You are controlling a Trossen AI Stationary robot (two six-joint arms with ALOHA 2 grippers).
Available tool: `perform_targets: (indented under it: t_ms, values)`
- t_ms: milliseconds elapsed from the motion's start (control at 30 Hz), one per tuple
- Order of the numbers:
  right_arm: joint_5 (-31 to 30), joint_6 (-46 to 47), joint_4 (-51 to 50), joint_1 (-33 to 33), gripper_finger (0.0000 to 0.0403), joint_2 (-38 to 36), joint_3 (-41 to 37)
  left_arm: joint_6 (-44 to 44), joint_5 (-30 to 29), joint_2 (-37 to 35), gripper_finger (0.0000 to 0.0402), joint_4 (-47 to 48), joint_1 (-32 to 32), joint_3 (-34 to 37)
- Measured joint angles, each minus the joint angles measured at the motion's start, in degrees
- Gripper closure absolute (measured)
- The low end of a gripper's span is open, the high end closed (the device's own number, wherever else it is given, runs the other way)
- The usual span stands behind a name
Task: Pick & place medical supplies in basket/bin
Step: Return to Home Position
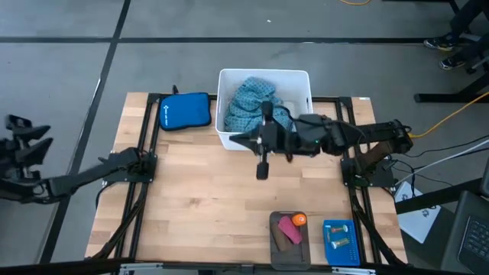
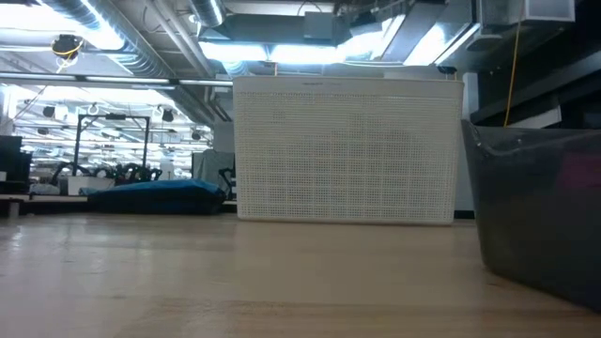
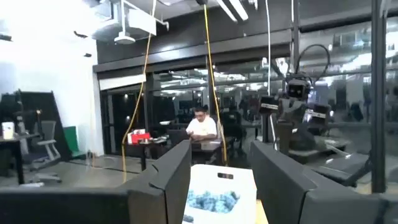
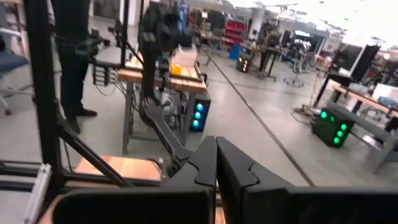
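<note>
- Judging from the layout, every supply in view is already lying in a container, so the step in hand is taken to be retraction of the arms, not a pick.
- The teal cloth is heaped inside the white tub, which is set at the far edge of the table.
- The right gripper is held raised at the tub's near wall. Whether it is over the wall or just in front of it cannot be told. Its fingers are pressed together with nothing between them.
- The right forearm's long axis is laid across the table, roughly parallel to the tub's near wall, with the gripper pointed toward the left arm's side. The cloth is therefore placed to the side of the gripper, toward the far edge, not ahead of it.
- Withdrawal toward the right arm's base is judged to run along that wall and away from the cloth, so a snag is considered unlikely.
- The left gripper is in motion beyond the table's left edge, well apart from the tub, with its fingers spread and empty. Of the 2 arms, the right is the nearer.
- The pink piece and orange piece are lying in the dark-grey tray, beside the blue basket.
</note>
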State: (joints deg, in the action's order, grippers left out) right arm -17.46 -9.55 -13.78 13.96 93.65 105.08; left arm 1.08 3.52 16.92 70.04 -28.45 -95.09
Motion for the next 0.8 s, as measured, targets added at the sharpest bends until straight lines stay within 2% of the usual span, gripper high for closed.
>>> perform_targets:
  t_ms: [167,333,433,567,800]
  values:
    - [-0.56,-3.22,1.77,2.96,0.0396,0.0,0.0,-2.72,0.96,-10.04,0.0238,-1.37,0.09,11.89]
    - [0.37,-3.86,1.73,4.49,0.0396,-0.02,-1.73,-1.99,2.38,-16.41,0.0238,-3.0,0.04,25.67]
    - [0.35,-4.32,3.31,5.06,0.0396,-0.01,-4.29,-1.99,4.42,-16.49,0.0238,-2.9,-0.15,30.91]
    - [0.44,-4.42,9.47,5.18,0.0395,-0.04,-10.24,-1.51,8.87,-16.56,0.0238,-9.98,-1.85,37.25]
    - [3.53,-2.69,23.72,6.22,0.0395,-2.8,-24.18,-1.18,11.09,-16.71,0.0238,-18.11,-4.58,43.43]
